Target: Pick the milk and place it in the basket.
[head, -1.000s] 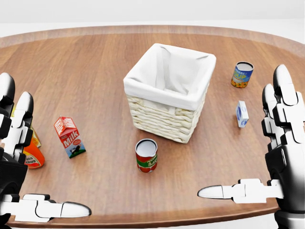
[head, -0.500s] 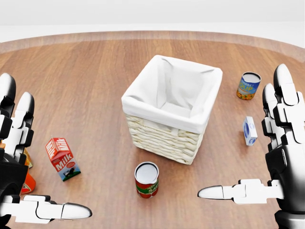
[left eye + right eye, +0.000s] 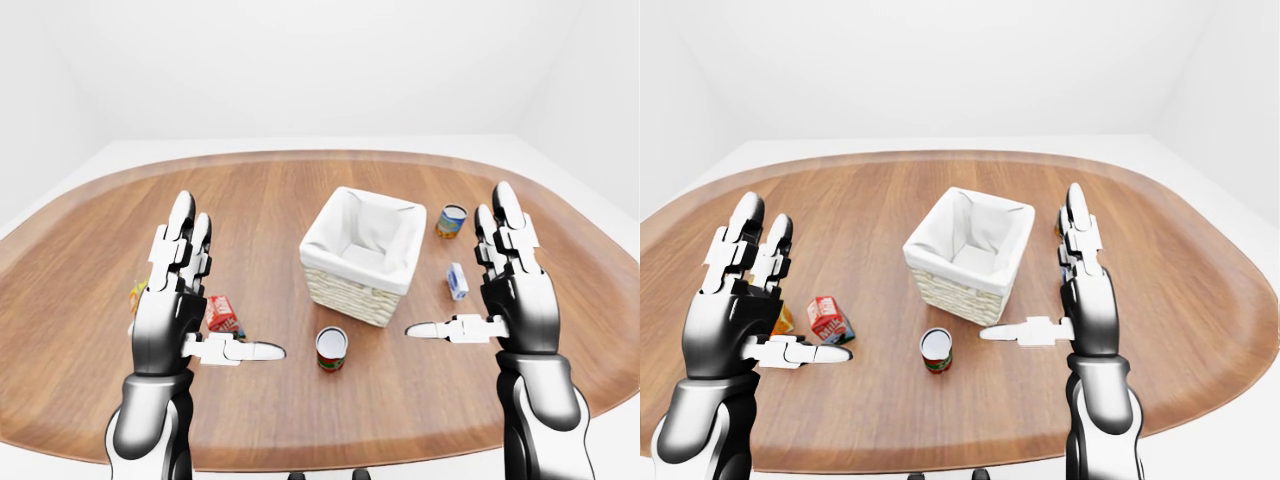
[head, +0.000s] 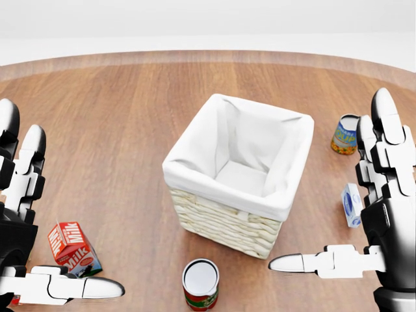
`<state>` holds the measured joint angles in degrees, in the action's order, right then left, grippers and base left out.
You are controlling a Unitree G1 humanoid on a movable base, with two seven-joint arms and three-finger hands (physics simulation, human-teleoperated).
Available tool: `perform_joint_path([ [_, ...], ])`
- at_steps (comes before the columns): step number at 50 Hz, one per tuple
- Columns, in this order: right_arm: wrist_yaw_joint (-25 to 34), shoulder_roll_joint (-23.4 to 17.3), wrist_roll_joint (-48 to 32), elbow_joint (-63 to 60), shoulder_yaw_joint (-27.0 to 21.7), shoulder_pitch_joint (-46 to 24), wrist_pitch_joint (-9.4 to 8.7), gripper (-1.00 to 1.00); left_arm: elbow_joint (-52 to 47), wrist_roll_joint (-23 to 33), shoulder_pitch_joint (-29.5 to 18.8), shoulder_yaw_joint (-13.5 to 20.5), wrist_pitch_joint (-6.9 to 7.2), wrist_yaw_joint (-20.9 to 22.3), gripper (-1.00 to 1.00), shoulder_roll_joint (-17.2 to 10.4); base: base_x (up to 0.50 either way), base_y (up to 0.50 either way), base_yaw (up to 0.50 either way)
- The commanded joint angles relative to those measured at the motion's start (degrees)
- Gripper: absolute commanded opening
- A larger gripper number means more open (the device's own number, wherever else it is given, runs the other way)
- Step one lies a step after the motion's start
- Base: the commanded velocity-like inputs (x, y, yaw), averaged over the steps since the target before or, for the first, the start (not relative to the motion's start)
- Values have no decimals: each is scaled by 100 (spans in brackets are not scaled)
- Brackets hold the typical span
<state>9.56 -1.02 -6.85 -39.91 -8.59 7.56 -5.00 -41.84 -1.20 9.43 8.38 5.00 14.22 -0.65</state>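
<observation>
The red milk carton (image 4: 73,249) stands tilted on the wooden table at the lower left of the head view, just above my left thumb; it also shows in the right-eye view (image 3: 827,319). The wicker basket (image 4: 224,228) with a white cloth lining sits in the middle and is empty. My left hand (image 4: 26,227) is open, fingers raised, to the left of the carton and not touching it. My right hand (image 4: 370,214) is open at the right, apart from the basket.
A red-labelled can (image 4: 201,284) stands below the basket. A blue-and-yellow can (image 4: 343,134) and a small blue-white carton (image 4: 351,204) sit at the right, behind my right hand. An orange item (image 3: 783,320) lies partly hidden behind my left hand. The table edge (image 3: 330,158) curves across the top.
The whole picture has shifted: the camera moved closer, so basket, cans and milk carton slid down the head view. My hands keep the same open pose.
</observation>
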Motion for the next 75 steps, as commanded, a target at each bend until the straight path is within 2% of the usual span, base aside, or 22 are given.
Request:
perform_joint_path([
  [1, 2, 3, -15, 35, 18, 5, 0, 100, 40, -11, 3, -5, 0, -5, 100, 1, 25, 0, 0],
  [7, 16, 7, -8, 16, 34, 22, 0, 100, 89, 71, -28, 0, 0, -85, 100, 4, 25, 0, 0],
  [10, 18, 6, -15, 5, 37, 28, 0, 100, 259, 115, -103, 21, -89, -149, 100, -9, 25, 0, 0],
  [17, 33, 11, -18, 27, 58, 52, 0, 100, 287, -49, -63, 3, -130, -41, 100, -33, 25, 0, 0],
  [20, 44, 13, 10, 25, 47, 65, 0, 100, 377, -25, -91, 3, -198, -44, 100, -35, 25, 0, 0],
  [25, 40, 14, -7, 31, 51, 51, 0, 100, 393, -27, -103, 14, -205, -63, 100, -41, 25, 0, 0],
  [30, 30, 20, 36, 22, 21, 58, 0, 100, 481, 25, -140, 15, -268, -83, 100, -50, 25, 0, 0],
  [34, 67, 30, 51, -12, 54, 129, 0, 100, 834, 104, -313, 92, -430, -108, 100, -128, 12, 0, 0],
  [36, 79, 31, 47, -1, 68, 129, 0, 100, 1323, 139, -610, 251, -518, -204, 100, -233, 0, 0, 0],
  [39, 93, 31, 59, 4, 63, 135, 17, 100, 1927, 139, -883, 357, -814, -307, 100, -361, 0, 0, 0],
  [42, 102, 35, 70, -22, 62, 136, 0, 100, 2375, 219, -1070, 408, -982, -426, 100, -485, 0, 0, 0],
  [43, 103, 36, 71, -27, 64, 140, 0, 100, 2481, 228, -1114, 422, -1000, -454, 100, -517, 0, 0, 0],
  [54, 101, 37, 83, -20, 68, 135, 6, 100, 3193, 547, -1465, 689, -1000, -656, 100, -913, 0, 0, 0],
  [62, 93, 34, 82, -21, 64, 123, 0, 100, 4231, 1243, -1748, 718, -1000, -1024, 100, -1212, 0, 0, 0],
  [65, 87, 33, 82, -17, 59, 119, 0, 100, 4379, 1460, -1715, 671, -1000, -991, 100, -1266, 0, 0, 0],
  [66, 88, 35, 86, -17, 60, 126, 0, 100, 4490, 1749, -1653, 609, -1000, -1038, 100, -1294, 0, 0, 0],
  [67, 84, 35, 76, -13, 63, 126, 5, 100, 4534, 1801, -1635, 597, -1000, -993, 100, -1286, 0, 0, 0],
  [75, 77, 37, 84, -4, 55, 127, 15, 100, 4712, 1862, -1617, 592, -1000, -834, 100, -1253, 0, 0, 0],
])
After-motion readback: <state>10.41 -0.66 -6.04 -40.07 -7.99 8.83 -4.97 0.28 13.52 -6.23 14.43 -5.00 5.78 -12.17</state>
